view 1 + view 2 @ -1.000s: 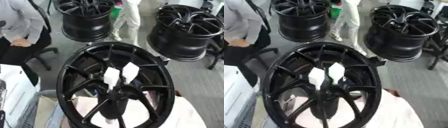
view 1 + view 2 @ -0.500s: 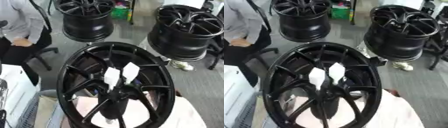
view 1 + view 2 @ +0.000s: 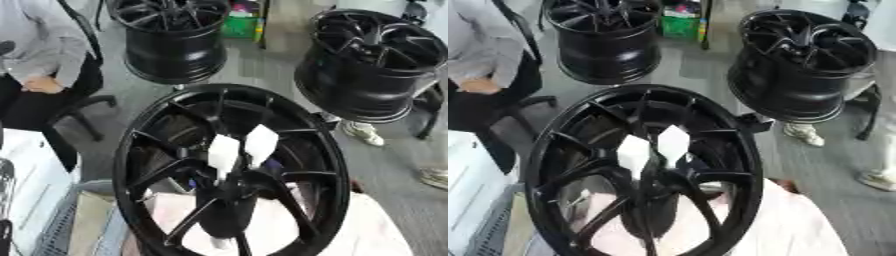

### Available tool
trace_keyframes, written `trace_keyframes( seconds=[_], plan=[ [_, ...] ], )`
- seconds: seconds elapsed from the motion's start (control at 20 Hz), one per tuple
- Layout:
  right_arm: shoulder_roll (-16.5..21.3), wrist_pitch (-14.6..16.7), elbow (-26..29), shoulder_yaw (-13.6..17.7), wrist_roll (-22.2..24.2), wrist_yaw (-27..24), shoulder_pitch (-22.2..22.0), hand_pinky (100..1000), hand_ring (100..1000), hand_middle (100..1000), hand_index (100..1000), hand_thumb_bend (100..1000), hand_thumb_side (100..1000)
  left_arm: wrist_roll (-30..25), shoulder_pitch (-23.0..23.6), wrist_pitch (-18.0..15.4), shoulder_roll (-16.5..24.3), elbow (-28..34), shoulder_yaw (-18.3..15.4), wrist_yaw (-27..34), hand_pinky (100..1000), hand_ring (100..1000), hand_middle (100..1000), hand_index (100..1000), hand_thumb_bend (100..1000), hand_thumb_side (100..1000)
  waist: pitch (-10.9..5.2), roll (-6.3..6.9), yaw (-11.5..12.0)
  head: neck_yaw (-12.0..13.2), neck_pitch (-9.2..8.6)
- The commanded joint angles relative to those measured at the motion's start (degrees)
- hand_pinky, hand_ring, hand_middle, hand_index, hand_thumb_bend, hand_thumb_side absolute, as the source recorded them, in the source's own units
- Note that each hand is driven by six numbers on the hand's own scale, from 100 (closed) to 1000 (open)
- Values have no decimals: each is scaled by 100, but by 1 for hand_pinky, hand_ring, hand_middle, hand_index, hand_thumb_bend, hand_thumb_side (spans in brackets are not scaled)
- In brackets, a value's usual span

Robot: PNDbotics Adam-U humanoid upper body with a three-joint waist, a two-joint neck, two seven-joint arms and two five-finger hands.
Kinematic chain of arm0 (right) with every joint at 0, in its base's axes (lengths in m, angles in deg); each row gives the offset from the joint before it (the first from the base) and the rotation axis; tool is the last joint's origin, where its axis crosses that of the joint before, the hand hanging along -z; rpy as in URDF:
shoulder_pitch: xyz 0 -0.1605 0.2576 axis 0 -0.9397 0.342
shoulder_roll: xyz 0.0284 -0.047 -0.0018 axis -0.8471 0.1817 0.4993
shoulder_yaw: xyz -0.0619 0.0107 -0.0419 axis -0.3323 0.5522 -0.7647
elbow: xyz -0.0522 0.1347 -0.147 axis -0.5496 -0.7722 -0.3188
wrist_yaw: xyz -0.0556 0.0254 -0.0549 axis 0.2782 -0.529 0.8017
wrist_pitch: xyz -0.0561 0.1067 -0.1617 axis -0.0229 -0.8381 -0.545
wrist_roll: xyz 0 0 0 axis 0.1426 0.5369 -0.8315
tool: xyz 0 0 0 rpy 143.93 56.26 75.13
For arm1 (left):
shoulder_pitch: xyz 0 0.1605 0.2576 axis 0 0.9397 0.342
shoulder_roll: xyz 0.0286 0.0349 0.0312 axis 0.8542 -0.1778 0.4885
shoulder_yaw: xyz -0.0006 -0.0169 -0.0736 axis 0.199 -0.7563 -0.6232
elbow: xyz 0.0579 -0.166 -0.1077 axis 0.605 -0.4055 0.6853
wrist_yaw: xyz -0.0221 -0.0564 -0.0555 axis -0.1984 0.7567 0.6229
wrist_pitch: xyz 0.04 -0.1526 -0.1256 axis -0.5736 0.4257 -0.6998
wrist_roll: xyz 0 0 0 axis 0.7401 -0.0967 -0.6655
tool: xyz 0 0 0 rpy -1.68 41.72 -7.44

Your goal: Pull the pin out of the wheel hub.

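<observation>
The wheel hub (image 3: 232, 172) is a glossy black multi-spoke rim, lying nearly flat with its spoked face up. Two white, roughly diamond-shaped tabs (image 3: 241, 148) sit side by side just above the hub's centre. Whether these belong to the pin cannot be told.

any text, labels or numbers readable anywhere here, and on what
None can be read.
Two white tags at the hub of the near wheel: blank as far as the views show.
Green box on the floor behind: some marking, too blurred to read.
Two far wheels: no lettering shows.
</observation>
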Motion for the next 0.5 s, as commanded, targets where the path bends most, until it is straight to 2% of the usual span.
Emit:
trace_keyframes(
  seconds=[0.05, 0.1, 0.2, 0.3, 0.5],
  plan=[
    [338, 88, 16, 114, -28, -8, 78, 847, 896, 881, 866, 249, 318, 1, -49, 11, 58, 95, -1, -13, 755, 838, 654, 841, 101, 689, -45, -7, -13, 11, -17],
    [330, 115, 27, 119, -49, -59, 81, 839, 883, 869, 858, 247, 315, -1, -48, 12, 57, 95, 1, -13, 755, 838, 654, 842, 100, 690, -45, -7, -14, 13, -12],
    [311, 127, 60, 127, -121, -163, 89, 817, 830, 817, 824, 154, 336, -5, -49, 10, 55, 95, 4, -12, 755, 838, 655, 842, 101, 690, -46, -7, -13, 3, -2],
    [264, 129, 177, 132, -224, -314, 119, 803, 805, 791, 805, 116, 354, -6, -50, 10, 52, 95, 4, -11, 755, 839, 655, 842, 100, 690, -46, -5, -6, -13, 0],
    [66, 334, 663, 153, -460, -656, 219, 779, 760, 753, 773, 100, 396, -1, -45, 7, 52, 95, -2, -13, 755, 839, 655, 842, 100, 690, -51, 2, 4, 15, 8]
  ],
)
